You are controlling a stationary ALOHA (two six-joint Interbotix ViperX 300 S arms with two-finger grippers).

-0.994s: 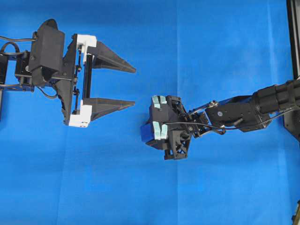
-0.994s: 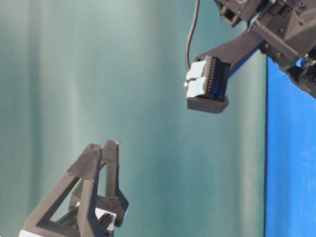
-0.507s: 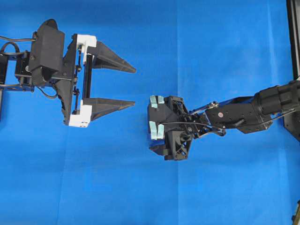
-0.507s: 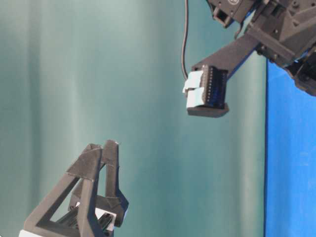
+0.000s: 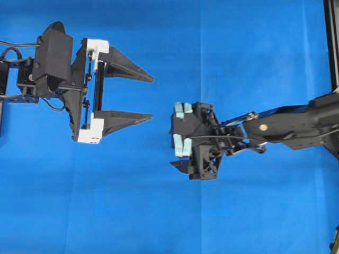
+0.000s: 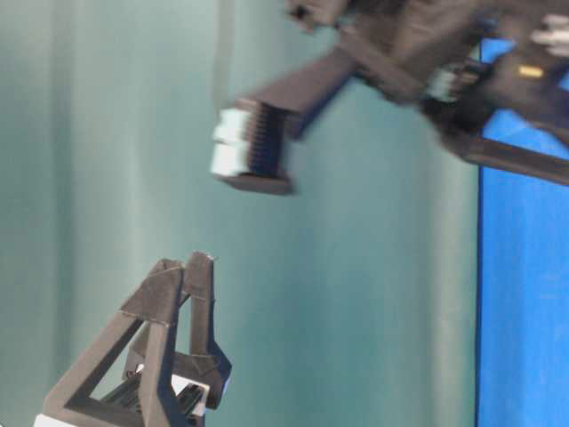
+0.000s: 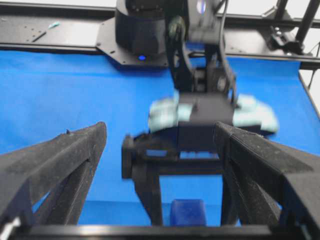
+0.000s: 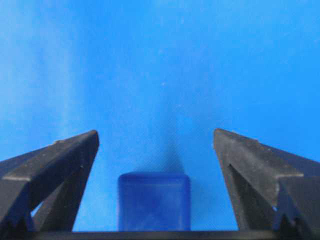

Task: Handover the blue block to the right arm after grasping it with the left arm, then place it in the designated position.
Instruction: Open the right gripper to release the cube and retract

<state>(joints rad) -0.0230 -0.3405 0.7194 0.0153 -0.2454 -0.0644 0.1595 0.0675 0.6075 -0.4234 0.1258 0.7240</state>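
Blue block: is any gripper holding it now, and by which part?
Nothing is held. The blue block lies on the cloth inside the open right gripper, touching neither finger. The left gripper is open and empty.

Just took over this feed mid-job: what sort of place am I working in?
Most likely a lab tabletop robot cell. A plain blue cloth covers the work surface, two black arms face each other over it with the left pincer and right pincer both open, and a black metal frame borders the cloth.
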